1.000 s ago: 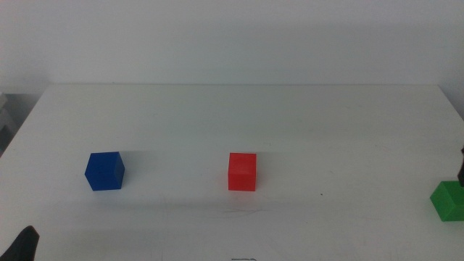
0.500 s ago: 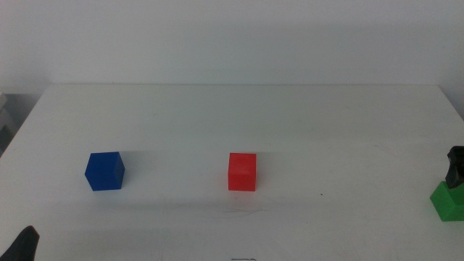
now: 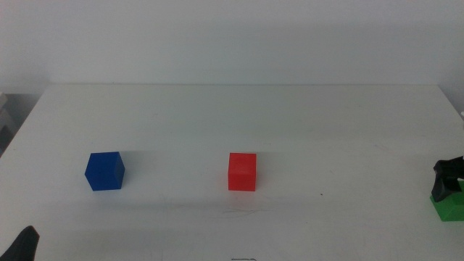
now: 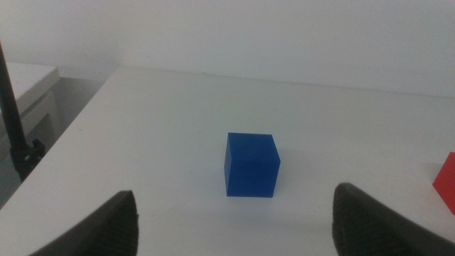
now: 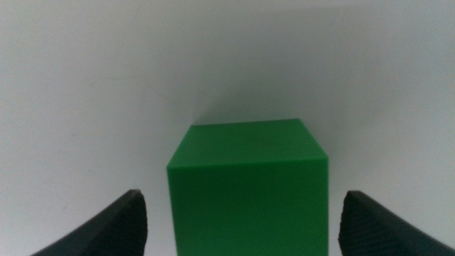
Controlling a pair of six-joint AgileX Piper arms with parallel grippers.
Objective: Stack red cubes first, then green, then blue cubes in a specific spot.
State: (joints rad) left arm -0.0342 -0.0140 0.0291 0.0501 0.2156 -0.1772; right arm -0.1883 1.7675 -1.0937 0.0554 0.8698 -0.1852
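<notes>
The red cube [image 3: 242, 172] sits near the middle of the white table. The blue cube [image 3: 105, 171] rests to its left, and the green cube [image 3: 452, 210] lies at the right edge of the middle view. My right gripper [image 3: 449, 177] is low over the green cube [image 5: 249, 181], open, with a jaw on each side of it and apart from its faces. My left gripper [image 3: 25, 246] waits at the near left corner, open, facing the blue cube [image 4: 251, 165] from a distance. The red cube's edge [image 4: 446, 183] shows beyond. Nothing marks the specific spot.
The white table [image 3: 290, 116] ends at a plain wall at the back. Off its left edge stand a pale cabinet [image 4: 28, 89] and a dark pole [image 4: 14, 121]. The green cube is close to the table's right side.
My right gripper has come in from the right edge and dropped lower, now covering the top of the green cube. The cubes and the left gripper have not moved.
</notes>
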